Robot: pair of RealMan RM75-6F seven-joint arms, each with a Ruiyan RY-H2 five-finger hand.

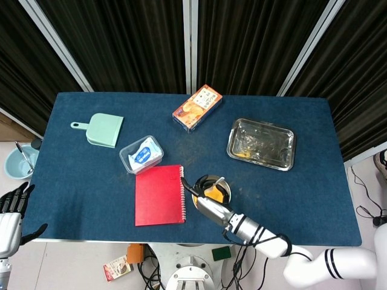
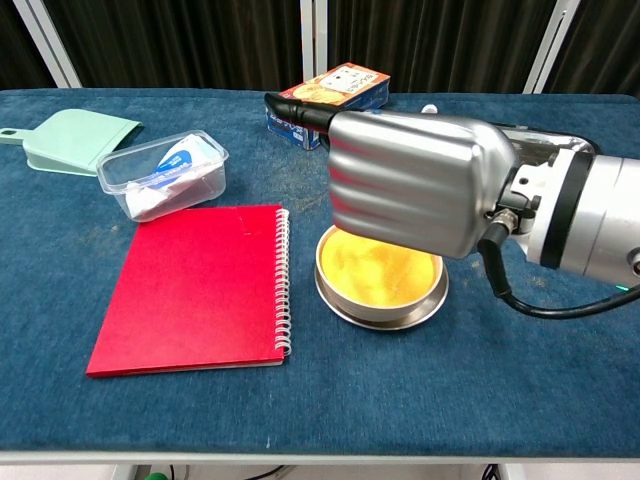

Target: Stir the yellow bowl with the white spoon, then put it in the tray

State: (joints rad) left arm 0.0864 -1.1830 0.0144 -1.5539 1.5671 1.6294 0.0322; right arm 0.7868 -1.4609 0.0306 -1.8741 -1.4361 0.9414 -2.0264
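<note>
The right hand (image 2: 410,180) hangs over the yellow bowl (image 2: 381,277), its ribbed silver back toward the chest camera and hiding most of what lies under it. From the head view the dark fingers (image 1: 195,186) curl over the bowl's near-left rim. The white spoon (image 1: 219,179) shows only as a pale tip at the bowl's far rim in the head view and as a small white end past the hand in the chest view; the fingers seem to be clenched around its handle, though neither view shows the grasp itself. The bowl, metal outside and filled with yellow, stands on the blue bench (image 1: 302,181) just right of a red spiral notebook (image 1: 159,194).

The metal tray (image 1: 261,144) sits well apart toward the far right, with a yellowish smear inside it. An orange carton (image 1: 197,107) lies at the far middle; its print is too small to read. A clear plastic tub (image 1: 141,154) holds a blue-and-white packet whose lettering cannot be made out. A pale green dustpan (image 1: 100,130) lies on the far left.

The left hand (image 1: 11,212) is off the bench's near-left corner, fingers released and spread, holding nothing. Beside it, off the bench, stands a light blue basin (image 1: 17,163).
</note>
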